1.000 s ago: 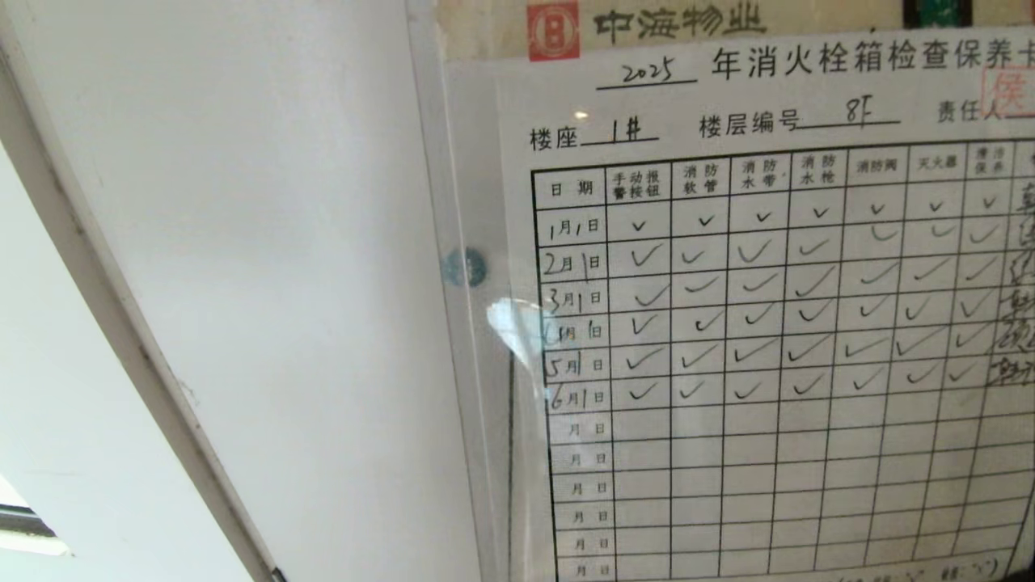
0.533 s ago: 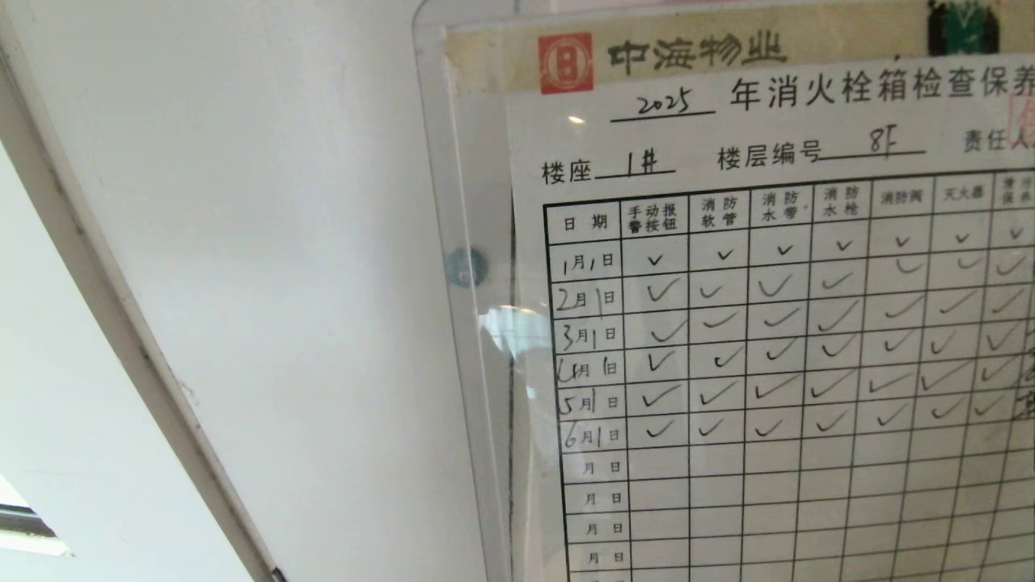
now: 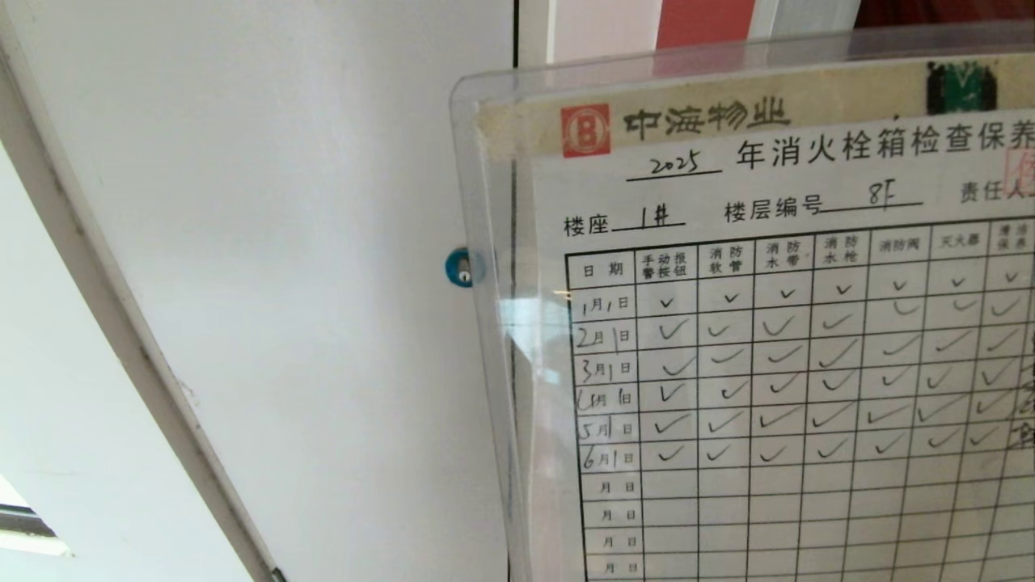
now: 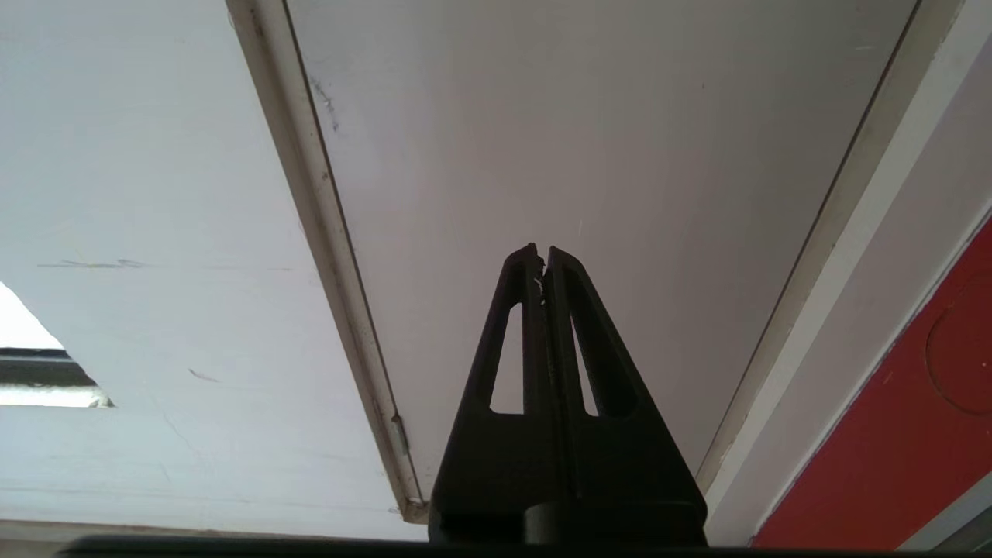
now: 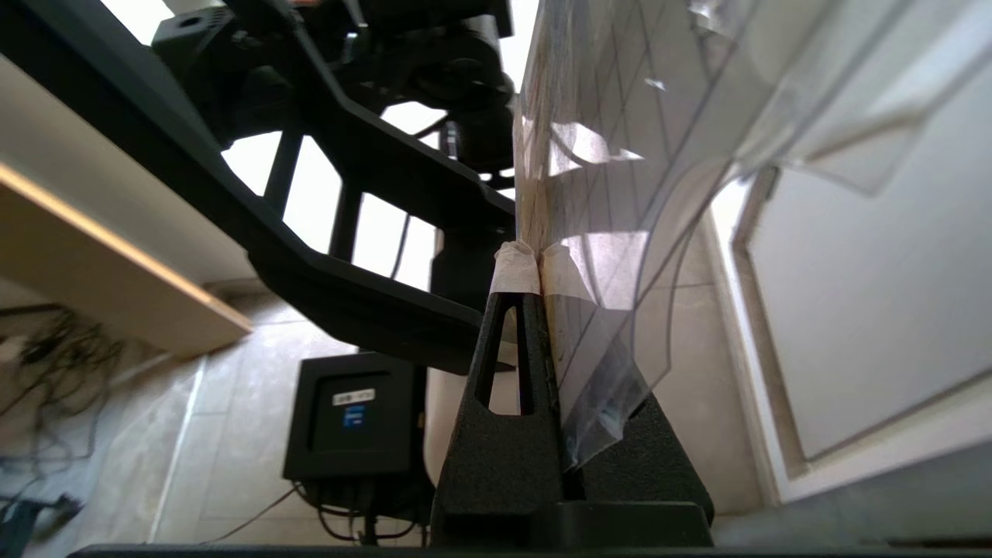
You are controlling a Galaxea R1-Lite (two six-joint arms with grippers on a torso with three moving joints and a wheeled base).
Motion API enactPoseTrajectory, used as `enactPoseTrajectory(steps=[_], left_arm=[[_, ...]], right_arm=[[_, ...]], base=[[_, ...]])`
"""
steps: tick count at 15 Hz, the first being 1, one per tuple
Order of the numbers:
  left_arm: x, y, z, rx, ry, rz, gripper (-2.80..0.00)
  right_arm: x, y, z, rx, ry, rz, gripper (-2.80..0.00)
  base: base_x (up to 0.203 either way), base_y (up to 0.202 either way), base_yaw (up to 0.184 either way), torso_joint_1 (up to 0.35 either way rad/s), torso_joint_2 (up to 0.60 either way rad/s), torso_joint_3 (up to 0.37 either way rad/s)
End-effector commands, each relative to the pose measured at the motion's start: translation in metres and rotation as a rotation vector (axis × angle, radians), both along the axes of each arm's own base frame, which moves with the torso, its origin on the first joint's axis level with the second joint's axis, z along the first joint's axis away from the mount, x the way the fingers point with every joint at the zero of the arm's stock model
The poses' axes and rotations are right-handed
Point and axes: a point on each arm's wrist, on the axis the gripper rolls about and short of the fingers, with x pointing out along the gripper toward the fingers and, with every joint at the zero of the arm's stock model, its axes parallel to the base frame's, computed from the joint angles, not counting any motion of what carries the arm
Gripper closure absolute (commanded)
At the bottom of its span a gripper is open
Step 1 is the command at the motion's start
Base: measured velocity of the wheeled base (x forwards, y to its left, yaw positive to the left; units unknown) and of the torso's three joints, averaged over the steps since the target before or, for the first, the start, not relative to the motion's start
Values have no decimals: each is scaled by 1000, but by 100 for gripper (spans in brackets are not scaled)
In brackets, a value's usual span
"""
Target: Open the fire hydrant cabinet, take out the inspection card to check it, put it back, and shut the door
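One thin pale inspection card (image 3: 800, 339), a printed sheet ruled into a grid of black lines and sealed in a clear plastic sleeve, fills the right part of the head view, held up close with its printed face turned to the camera. Its header line of large print and a small red square logo (image 3: 585, 130) lie uppermost, so the text reads upright, though the whole sheet leans slightly, its rounded upper corner tipped toward the robot's left. Only that corner and the two edges meeting there are in view; the card runs out of the picture to the right and below, so which of its sides is the longer cannot be told. Six upper rows of the grid carry handwritten dates and tick marks, and the rows beneath them are blank. Behind the card stands a plain white door (image 3: 267, 267) with a small round blue lock (image 3: 458, 267), which sits just beside the sleeve's left edge. A strip of red surface (image 3: 703, 23) shows above the card. In the right wrist view the right tool (image 5: 538, 267) is closed on the card's right edge, its tape-wrapped fingertips (image 5: 513, 271) pinching the sleeve edge-on. The left tool (image 4: 542, 260) hangs empty with its black fingers pressed together, pointing at the white panel.
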Motion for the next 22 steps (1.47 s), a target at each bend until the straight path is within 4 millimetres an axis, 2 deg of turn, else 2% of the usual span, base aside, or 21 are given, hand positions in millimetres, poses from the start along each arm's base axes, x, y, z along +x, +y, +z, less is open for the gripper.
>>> enactPoseTrajectory(steps=[1,6,13,19,22], left_arm=[[0,0,-1,0,2,0,0],[0,0,-1,0,2,0,0],[0,0,-1,0,2,0,0],[0,0,-1,0,2,0,0],[0,0,-1,0,2,0,0]], right_arm=[[-7,-7,3,11,-14,-16,0],[-21,-22,10,23,-44,-134,0],[-57,-59,13,-21,-101,-320,0],[-82,-89,26,-122,-169,-586,0],[-91,-102,32,-246,-243,-716,0]], base=[[0,0,0,0,0,0],[0,0,0,0,0,0],[0,0,0,0,0,0],[0,0,0,0,0,0],[0,0,0,0,0,0]])
